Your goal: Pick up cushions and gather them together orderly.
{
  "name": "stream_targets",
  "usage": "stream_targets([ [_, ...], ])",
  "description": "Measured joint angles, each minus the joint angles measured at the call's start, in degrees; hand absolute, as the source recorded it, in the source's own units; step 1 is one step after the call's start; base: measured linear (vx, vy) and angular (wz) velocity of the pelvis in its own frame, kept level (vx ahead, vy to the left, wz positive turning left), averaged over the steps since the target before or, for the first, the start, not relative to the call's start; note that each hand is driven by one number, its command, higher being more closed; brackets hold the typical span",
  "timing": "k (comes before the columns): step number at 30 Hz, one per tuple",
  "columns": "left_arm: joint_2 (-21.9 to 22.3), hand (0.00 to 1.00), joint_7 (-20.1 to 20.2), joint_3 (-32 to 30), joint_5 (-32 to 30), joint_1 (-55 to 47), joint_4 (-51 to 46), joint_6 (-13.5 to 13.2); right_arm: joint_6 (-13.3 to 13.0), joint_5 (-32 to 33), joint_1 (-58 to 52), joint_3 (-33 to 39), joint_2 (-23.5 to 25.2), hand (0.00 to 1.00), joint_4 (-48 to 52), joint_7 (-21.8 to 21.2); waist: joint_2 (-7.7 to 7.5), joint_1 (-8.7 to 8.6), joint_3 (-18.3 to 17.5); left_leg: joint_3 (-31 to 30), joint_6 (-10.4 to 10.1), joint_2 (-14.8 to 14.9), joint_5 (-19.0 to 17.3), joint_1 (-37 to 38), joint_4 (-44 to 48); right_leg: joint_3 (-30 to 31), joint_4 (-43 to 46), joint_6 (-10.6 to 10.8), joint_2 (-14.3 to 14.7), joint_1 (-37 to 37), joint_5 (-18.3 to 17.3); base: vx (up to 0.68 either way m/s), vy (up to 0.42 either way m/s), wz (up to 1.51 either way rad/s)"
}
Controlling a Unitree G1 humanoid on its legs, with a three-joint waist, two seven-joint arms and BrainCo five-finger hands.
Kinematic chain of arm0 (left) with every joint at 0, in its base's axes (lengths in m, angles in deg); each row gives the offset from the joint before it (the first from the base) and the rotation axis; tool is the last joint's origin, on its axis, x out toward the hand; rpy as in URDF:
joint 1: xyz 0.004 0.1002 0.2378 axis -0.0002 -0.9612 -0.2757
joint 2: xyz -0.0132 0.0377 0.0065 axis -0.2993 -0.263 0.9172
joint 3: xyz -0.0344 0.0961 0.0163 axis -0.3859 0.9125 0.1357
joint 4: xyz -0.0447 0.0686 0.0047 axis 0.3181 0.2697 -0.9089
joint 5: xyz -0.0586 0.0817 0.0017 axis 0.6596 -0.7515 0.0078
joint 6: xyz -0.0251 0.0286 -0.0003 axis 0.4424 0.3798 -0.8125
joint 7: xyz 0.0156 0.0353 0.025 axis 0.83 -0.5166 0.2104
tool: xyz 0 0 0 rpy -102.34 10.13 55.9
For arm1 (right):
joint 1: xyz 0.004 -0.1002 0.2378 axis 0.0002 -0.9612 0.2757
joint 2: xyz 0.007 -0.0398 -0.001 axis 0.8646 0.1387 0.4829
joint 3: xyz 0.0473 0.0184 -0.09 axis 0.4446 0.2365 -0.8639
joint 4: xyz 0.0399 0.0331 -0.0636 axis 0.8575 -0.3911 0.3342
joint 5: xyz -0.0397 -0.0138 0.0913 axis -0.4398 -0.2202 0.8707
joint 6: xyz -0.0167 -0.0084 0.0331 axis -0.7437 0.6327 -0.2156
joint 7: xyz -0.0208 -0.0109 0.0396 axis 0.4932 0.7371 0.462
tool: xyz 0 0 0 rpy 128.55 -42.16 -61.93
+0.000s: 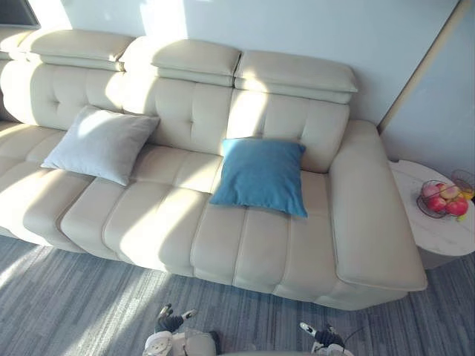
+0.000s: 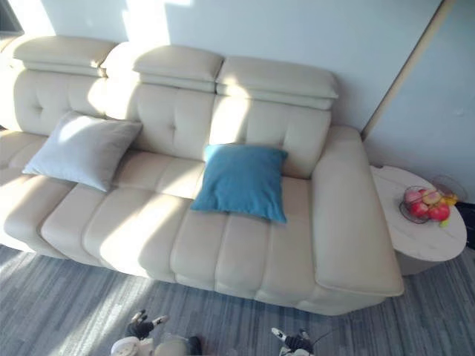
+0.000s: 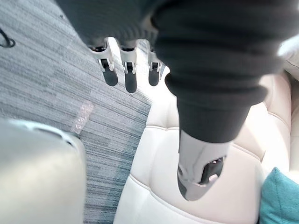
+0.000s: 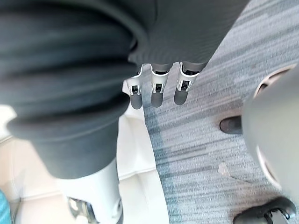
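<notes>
Grey cushion [image 1: 100, 143], centre left, and blue cushion [image 1: 261, 176], centre, lean against the sofa [image 1: 156, 222] back, well apart. Left hand [image 1: 169, 321] and right hand [image 1: 324, 337], bottom edge: fingers straight, empty. Risk: a shallow corner pinch may let soft fabric slip.

The sofa [image 1: 171, 222] is showing plain cream all over. On its left the light grey cushion [image 1: 100, 143] is lying unpatterned, and toward the right the blue cushion [image 1: 261, 176] is showing a solid teal-blue. The near floor [image 1: 74, 304] is running in fine grey and blue-grey streaks. At the far right the side table [image 1: 438, 231] is showing white, and the dark wire bowl [image 1: 420, 207] on it is holding red, pink and yellow fruit [image 1: 438, 200]. The left hand [image 3: 130, 74] and right hand [image 4: 158, 91] are showing silver fingers with dark tips under dark ribbed covers.
</notes>
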Motion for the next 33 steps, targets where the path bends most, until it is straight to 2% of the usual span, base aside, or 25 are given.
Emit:
stream_targets([
  [5,-0.41,0.0,0.17,-0.04,-0.41,0.05,1.19,0.01,0.01,-0.01,0.32,1.58,-1.56,0.0,-0.29,0.04,-0.2,-0.26,0.09,-0.47,-0.73,0.03,2.12,1.5,-2.95,-0.26,-2.21,-0.29,1.13,0.94,1.16,0.02,-0.07,-0.01],
  [11,-0.69,0.0,0.55,-0.01,-1.12,0.57,2.27,0.0,0.01,-0.01,1.23,1.58,-2.7,0.0,-0.38,0.07,-0.39,-0.55,0.07,-0.79,-1.08,-0.35,2.38,2.56,-4.79,-0.52,-3.6,-0.33,1.27,1.83,1.17,0.04,-0.046,0.01],
  [12,-2.02,0.0,0.69,0.62,-2.09,0.73,3.25,0.03,0.08,-0.02,2.37,1.46,-2.91,0.0,-0.16,0.06,-0.71,-2.36,2.87,-0.59,0.05,-3.56,9.64,10.94,-21.32,1.99,-5.54,-0.5,0.04,2.48,3.71,0.0,0.0,0.0],
  [20,-2.13,0.0,0.72,1.58,-2.07,0.78,3.36,0.04,0.08,-0.09,1.6,1.45,-2.91,0.0,-0.3,0.05,-0.52,-2.89,3.02,0.52,-0.01,-2.83,9.69,12.27,-21.77,0.13,-4.27,-0.54,0.01,3.35,3.75,0.0,-0.013,0.0],
  [24,-2.14,0.0,1.06,3.63,-2.06,0.93,3.47,0.08,0.12,-0.14,0.8,1.45,-2.92,0.0,-0.21,0.01,0.76,-3.42,3.76,4.09,-0.19,-2.0,9.8,13.7,-22.15,-1.74,-2.0,-0.39,-0.25,3.25,3.66,-0.04,-0.026,-0.24],
  [27,-1.98,0.0,1.47,5.83,-2.06,1.05,3.55,0.26,0.73,-0.17,-1.7,1.45,-2.91,0.0,-0.05,0.01,1.31,-5.19,3.77,7.91,-1.29,-1.56,10.52,13.64,-22.14,-5.3,-0.95,0.42,-0.96,3.02,3.12,-0.1,-0.018,-0.09],
  [33,-1.92,0.0,2.28,6.86,-2.01,1.09,3.61,1.25,1.23,-0.16,-3.54,1.64,-3.22,0.0,1.14,0.33,1.62,-6.06,3.71,12.81,-2.85,0.93,10.75,13.73,-21.77,-4.64,0.69,-0.44,0.19,0.63,1.76,-0.12,-0.048,-0.29],
])
